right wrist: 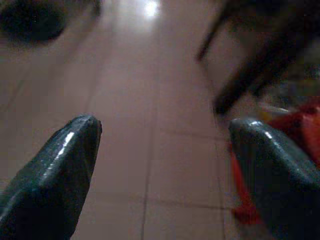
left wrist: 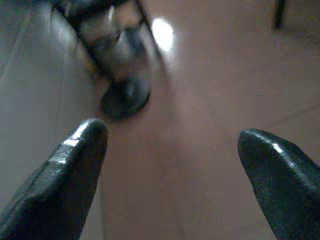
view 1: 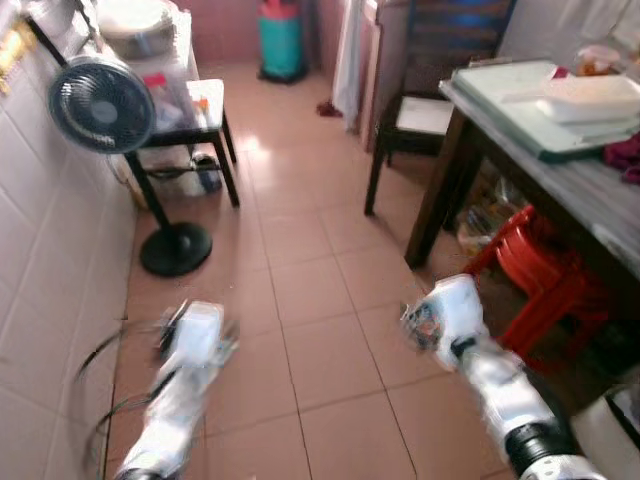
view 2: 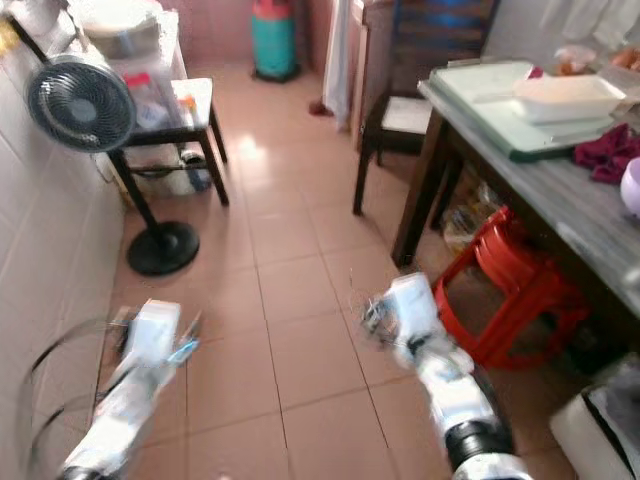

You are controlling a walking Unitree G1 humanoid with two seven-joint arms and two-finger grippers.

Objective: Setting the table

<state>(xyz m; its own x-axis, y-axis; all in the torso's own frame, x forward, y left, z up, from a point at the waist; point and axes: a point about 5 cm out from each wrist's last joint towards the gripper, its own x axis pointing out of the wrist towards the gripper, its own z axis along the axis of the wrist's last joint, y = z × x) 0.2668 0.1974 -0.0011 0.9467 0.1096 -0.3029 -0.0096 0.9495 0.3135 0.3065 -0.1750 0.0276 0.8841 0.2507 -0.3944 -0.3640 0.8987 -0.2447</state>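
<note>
Standing: head views look down a tiled floor [view 1: 300, 300] between a tiled wall on the robot's left and a table [view 1: 590, 200] on its right; both views are blurred.
Left gripper [left wrist: 170, 150]: held out low over the floor beside the wall; fingers wide apart, nothing between them. Its arm [view 1: 185, 380] is smeared by motion.
Right gripper [right wrist: 165, 145]: held out low over the floor, near the table leg; fingers wide apart, nothing between them. Its arm [view 1: 480, 370] reaches forward at the right.
Table: grey top, dark legs, along the right edge. On it lie a pale green board [view 1: 520, 100] with a white tray [view 2: 568, 97] resting on top, a dark red cloth [view 2: 605, 152] just beside the board, and part of a pale bowl [view 2: 630, 188] at the frame edge. All are well apart from both grippers.
Stool [view 1: 540, 270]: red plastic, under the table.
Chair [view 1: 420, 110]: dark wood, at the far end of the table.
Fan [view 1: 100, 105]: on a black stand against the left wall, its round base on the floor.
Side table [view 1: 200, 120]: small, black-legged, behind the fan, holding blurred containers.
Far end: a teal container [view 1: 282, 40] on the floor.
</note>
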